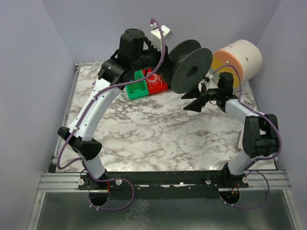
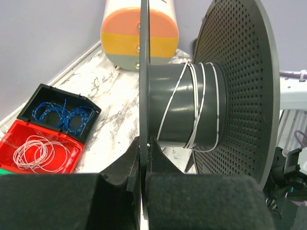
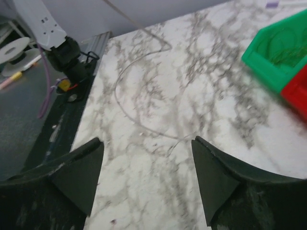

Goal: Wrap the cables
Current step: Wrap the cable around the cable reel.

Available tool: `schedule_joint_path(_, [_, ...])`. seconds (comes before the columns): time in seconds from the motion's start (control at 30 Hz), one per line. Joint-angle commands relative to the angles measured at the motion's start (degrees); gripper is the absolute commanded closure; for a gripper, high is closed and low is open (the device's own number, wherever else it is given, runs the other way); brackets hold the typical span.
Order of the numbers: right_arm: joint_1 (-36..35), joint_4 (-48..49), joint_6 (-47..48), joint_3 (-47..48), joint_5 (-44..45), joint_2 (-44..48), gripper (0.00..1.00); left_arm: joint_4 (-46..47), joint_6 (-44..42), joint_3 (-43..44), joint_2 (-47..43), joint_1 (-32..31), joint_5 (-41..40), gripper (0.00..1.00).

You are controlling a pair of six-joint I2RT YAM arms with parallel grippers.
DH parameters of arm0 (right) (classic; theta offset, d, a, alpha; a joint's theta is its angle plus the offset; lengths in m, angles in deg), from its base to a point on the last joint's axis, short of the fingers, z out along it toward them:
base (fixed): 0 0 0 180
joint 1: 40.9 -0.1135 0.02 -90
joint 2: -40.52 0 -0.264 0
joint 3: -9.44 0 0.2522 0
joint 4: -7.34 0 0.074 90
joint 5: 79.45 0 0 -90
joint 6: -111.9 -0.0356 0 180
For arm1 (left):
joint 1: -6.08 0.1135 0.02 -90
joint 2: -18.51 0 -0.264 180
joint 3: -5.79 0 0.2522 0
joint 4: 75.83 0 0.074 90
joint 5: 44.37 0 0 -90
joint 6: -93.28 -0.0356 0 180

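The left end effector [image 2: 143, 160] is clamped on one flange of the dark grey perforated plastic spool [image 2: 240, 86], held above the marbled white worktop [image 1: 158, 134]. The right end effector [image 3: 146, 141] hangs with its fingers apart. Turns of thin white cable [image 2: 197, 105] wrap the spool hub. Blue cable coils [image 2: 62, 115] lie in the black tray [image 2: 33, 93], and whitish cable coils [image 2: 38, 153] lie in the red tray [image 2: 72, 165].
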Motion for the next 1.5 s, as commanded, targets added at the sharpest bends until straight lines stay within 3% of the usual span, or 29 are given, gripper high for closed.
schedule_joint_path(0.0, [-1.7, -73.8, 72.9, 16.9, -11.6, -3.7, 0.13, 3.2, 3.1, 1.7, 0.0, -0.3, 4.2, 1.00])
schedule_joint_path(0.07, [-1.7, -103.7, 98.7, 25.4, -12.3, -11.5, 0.11, 3.3, 3.3, 2.0, -0.2, -0.1, 4.7, 1.00])
schedule_joint_path(0.1, [-1.7, -112.3, 105.9, 28.7, -12.3, -14.5, 0.12, 3.4, 3.5, 2.0, -0.2, 0.1, 4.9, 1.00])
schedule_joint_path(0.13, [-1.8, -115.6, 107.1, 30.5, -12.1, -16.2, 0.13, 3.4, 3.8, 1.9, -0.2, 0.2, 5.0, 1.00])
schedule_joint_path(0.67, [-2.0, -114.1, 106.7, 28.5, -12.3, -15.2, 0.13, 4.5, 5.2, 2.1, -0.4, 1.6, 3.6, 1.00])
schedule_joint_path(0.83, [-1.2, -108.7, 100.1, 28.9, -12.2, -15.5, 0.13, 3.8, 4.7, 3.7, -2.3, 3.7, 3.1, 1.00])
schedule_joint_path(0.97, [0.7, -104.1, 89.6, 30.9, -12.1, -17.5, 0.13, 3.4, 4.5, 2.4, -4.1, 4.9, 2.6, 1.00])
schedule_joint_path(1.1, [0.3, -90.2, 66.4, 32.2, -6.6, -15.8, 0.13, 4.5, 5.3, -0.5, -5.0, 5.4, 1.1, 1.00])
schedule_joint_path(1.17, [-0.1, -73.9, 44.8, 27.9, -0.4, -10.8, 0.13, 5.2, 6.1, -1.2, -5.2, 5.8, -1.3, 1.00])
schedule_joint_path(1.23, [-0.1, -50.6, 24.8, 19.3, 7.5, -4.8, 0.13, 6.1, 7.3, -1.6, -5.3, 6.2, -5.1, 1.00])
schedule_joint_path(1.27, [-0.1, -41.3, 19.9, 15.2, 11.2, -2.1, 0.13, 6.4, 7.8, -1.7, -5.3, 6.6, -6.4, 1.00])
schedule_joint_path(1.33, [-0.1, -33.5, 19.0, 11.0, 15.7, 1.4, 0.12, 7.0, 9.0, -2.1, -5.3, 7.3, -8.1, 1.00])
schedule_joint_path(1.47, [-0.1, -13.5, 11.3, 3.3, 17.2, 5.9, 0.12, 8.9, 11.9, -4.1, -5.6, 8.6, -6.7, 1.00])
